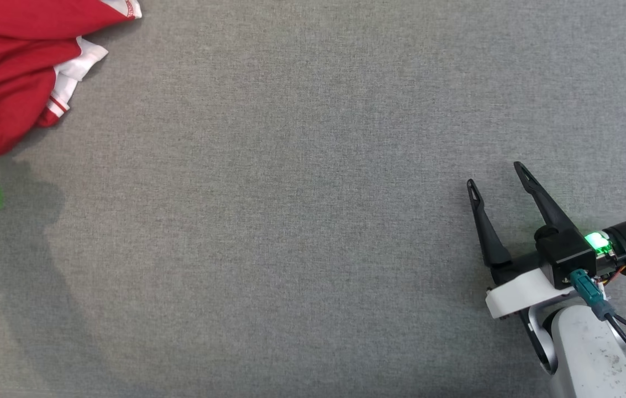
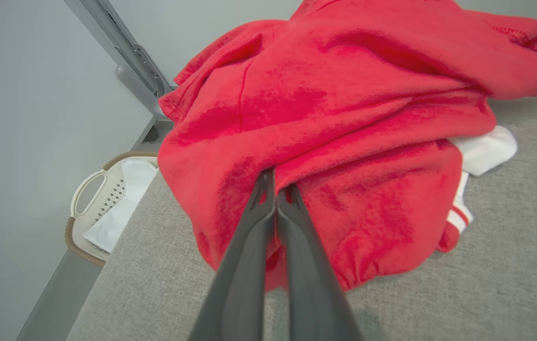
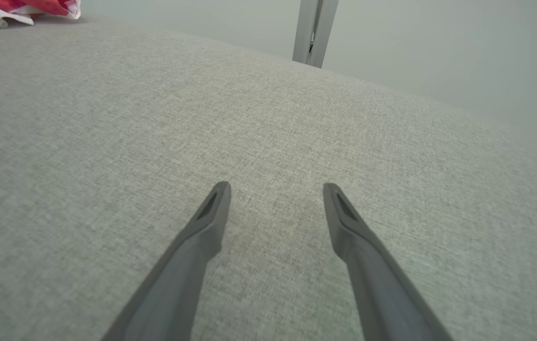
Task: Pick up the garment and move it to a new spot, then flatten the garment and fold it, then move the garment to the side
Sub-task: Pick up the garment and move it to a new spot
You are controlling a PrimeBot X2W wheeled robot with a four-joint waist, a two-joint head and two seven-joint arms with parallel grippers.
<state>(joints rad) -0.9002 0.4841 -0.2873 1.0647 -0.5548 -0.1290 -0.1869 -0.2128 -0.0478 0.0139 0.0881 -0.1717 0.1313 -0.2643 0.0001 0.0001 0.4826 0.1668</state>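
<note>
1. Left hand (image 2: pixel 275 187): nearest item, rising from the bottom middle of the left wrist frame. The two dark fingers are pressed together, tips sunk in a crease of the fabric. Judged to be pinching cloth.

2. Garment (image 1: pixel 9 72): red sweatshirt-type piece with white ribbed trim (image 2: pixel 484 149). It lies bunched in a heap in the upper left corner of the head frame, and a scrap of it shows in the top left corner of the right wrist frame. No clear long axis can be read while it is crumpled.

3. Right hand (image 1: pixel 495 174): lower right of the head frame. Fingers are spread wide with nothing between them, over bare bench (image 1: pixel 290 221), well apart from the garment.

4. Basket (image 2: pixel 102 199): pale, with a handle, at the lower left of the left wrist frame, below the bench edge.

Controlling relation: the garment sits diagonally across the head frame from the right hand, while the left hand touches it. The carry to a new spot, toward the frame's middle, therefore looks to fall to the left arm. The heap's near hem rests on the bench and may drag.
</note>
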